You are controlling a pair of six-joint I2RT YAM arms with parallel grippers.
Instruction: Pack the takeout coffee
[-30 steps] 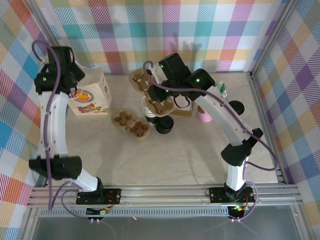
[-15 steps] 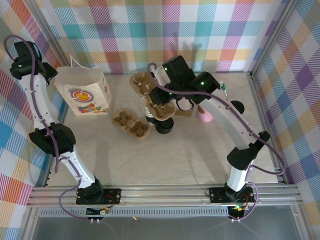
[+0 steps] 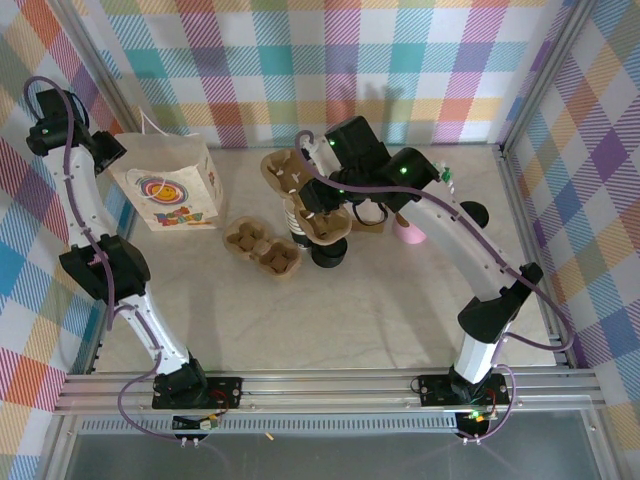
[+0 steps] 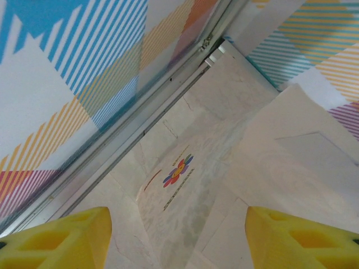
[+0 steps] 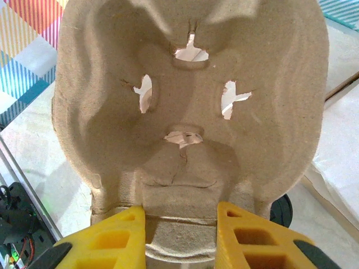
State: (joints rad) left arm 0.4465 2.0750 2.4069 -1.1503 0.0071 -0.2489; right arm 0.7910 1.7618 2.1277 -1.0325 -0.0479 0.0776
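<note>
Right wrist cam: right pincer [image 5: 180, 232] clenched on the edge of a pulp cup carrier [image 5: 190, 84]. Top cam: takeout coffee [image 3: 329, 254] upright on the bench [image 3: 350, 320], just in front of the held carrier. Left wrist cam: left pincer [image 4: 179, 235] released, gripping nothing, facing the white paper bag [image 4: 185, 185].

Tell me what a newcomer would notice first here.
The right hand grips a brown moulded-pulp cup carrier by its edge mid-table, near the black-lidded takeout coffee cup. At far left stands a white paper bag with a colourful flower logo, with the left hand open near it.
</note>
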